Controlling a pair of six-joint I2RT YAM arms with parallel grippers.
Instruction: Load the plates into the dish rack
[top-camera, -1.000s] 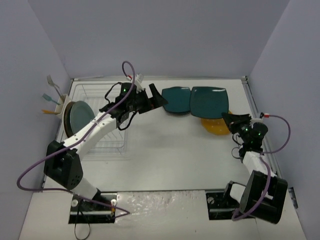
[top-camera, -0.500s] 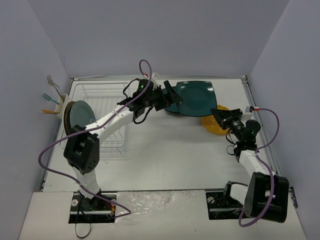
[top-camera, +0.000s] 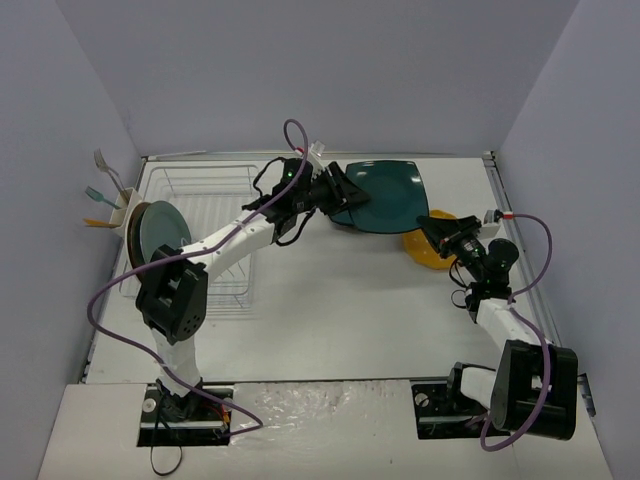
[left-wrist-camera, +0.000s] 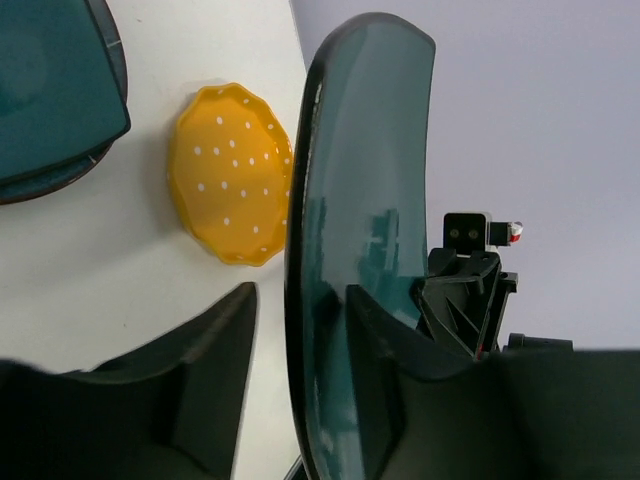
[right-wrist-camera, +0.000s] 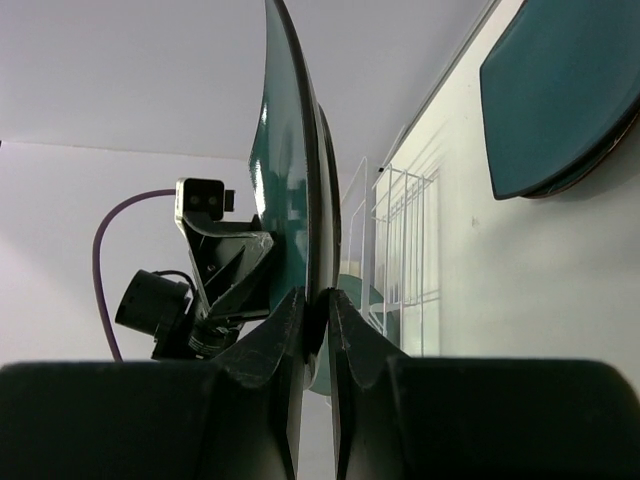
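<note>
Dish rack: far left of the counter, well apart from the plate in hand.
Racked plates: upright on edge at the rack's left end; the slots to their right look free.
Left gripper: astride the left rim of the held teal plate. One finger lies against the plate's face. A strip of counter shows between the other finger and the rim, so it is not yet clamped.
Held teal plate: lifted off the counter and spanning the gap between the two grippers. It is edge-on to both wrist cameras and tilted face-up to the overhead one.
Second teal plate: flat on the counter, below and just left of the held one.
Yellow plate: flat on the counter, under the right arm's wrist.
Right gripper: clenched on the plate's right rim and carrying it.
Deciding relation: the rack lies left of the plate, beyond the left gripper, so the left arm is the nearer carrier.
Step in hand (judged): a hand-over from right to left.
Next move (judged): the left grip must be firm before the right lets go. The plate's plane should then be turned parallel to the racked plates.
Risk (judged): a smooth, glazed rim could slip during the exchange.
</note>
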